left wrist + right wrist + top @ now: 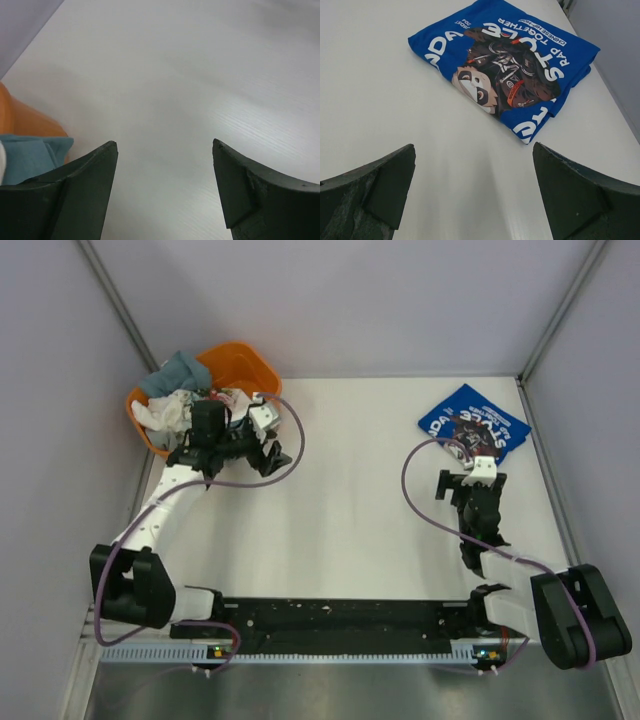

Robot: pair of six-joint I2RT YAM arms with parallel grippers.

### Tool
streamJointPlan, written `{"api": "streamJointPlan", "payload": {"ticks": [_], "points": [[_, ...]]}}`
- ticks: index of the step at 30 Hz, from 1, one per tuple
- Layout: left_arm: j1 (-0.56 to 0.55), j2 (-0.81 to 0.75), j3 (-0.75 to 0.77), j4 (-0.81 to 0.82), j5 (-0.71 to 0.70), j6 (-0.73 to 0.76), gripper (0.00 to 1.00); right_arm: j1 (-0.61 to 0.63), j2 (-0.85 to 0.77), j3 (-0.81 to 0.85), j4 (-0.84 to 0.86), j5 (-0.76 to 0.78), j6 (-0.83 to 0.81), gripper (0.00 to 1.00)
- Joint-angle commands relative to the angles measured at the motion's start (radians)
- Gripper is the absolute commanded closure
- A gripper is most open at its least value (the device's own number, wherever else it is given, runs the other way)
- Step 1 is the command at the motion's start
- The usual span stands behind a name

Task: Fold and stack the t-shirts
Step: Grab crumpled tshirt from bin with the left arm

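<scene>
The royal-blue t-shirt [472,425] with white lettering and a cartoon print lies folded flat at the far right of the table; it fills the top of the right wrist view [505,60]. My right gripper [472,480] is open and empty just in front of it, and its jaws [474,147] stand wide over bare table. The white floral t-shirt [175,410] lies crumpled in the orange basket [245,365]. My left gripper [212,412] is at the basket's near right rim, open and empty [165,145].
A teal cloth [178,370] also lies in the basket and shows beside my left finger [30,155], with the basket's orange wall [25,120] behind it. Grey walls close in the table on the left, far and right sides. Purple cables loop from both wrists.
</scene>
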State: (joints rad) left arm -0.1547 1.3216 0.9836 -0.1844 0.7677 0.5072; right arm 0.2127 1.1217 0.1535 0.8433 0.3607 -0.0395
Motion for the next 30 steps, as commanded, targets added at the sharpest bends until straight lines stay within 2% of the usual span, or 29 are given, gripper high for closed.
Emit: {"api": "streamJointPlan", "payload": {"ticks": [1, 5, 8, 12, 15, 21, 26, 30], "points": [[-0.002, 0.056, 0.258, -0.355, -0.122, 0.042, 0.21, -0.006, 0.004, 0.035, 0.02, -0.014, 0.01, 0.02], [0.006, 0.139, 0.427, -0.313, -0.517, -0.076, 0.18, -0.004, 0.004, 0.037, 0.017, -0.016, 0.013, 0.02], [0.029, 0.215, 0.524, -0.277, -0.674, -0.091, 0.17, -0.004, 0.004, 0.038, 0.013, -0.02, 0.013, 0.02], [0.055, 0.342, 0.686, -0.377, -0.67, -0.085, 0.16, -0.006, 0.006, 0.038, 0.011, -0.022, 0.013, 0.02], [0.07, 0.422, 0.774, -0.472, -0.576, -0.081, 0.18, -0.004, 0.006, 0.04, 0.008, -0.022, 0.015, 0.02], [0.067, 0.43, 0.748, -0.46, -0.386, -0.084, 0.19, -0.004, 0.01, 0.052, -0.009, -0.028, 0.018, 0.02], [0.064, 0.485, 0.777, -0.428, -0.393, -0.095, 0.21, -0.006, 0.015, 0.054, -0.01, -0.031, 0.017, 0.02], [0.061, 0.539, 0.82, -0.434, -0.439, -0.096, 0.31, -0.006, 0.015, 0.054, -0.013, -0.028, 0.02, 0.02]]}}
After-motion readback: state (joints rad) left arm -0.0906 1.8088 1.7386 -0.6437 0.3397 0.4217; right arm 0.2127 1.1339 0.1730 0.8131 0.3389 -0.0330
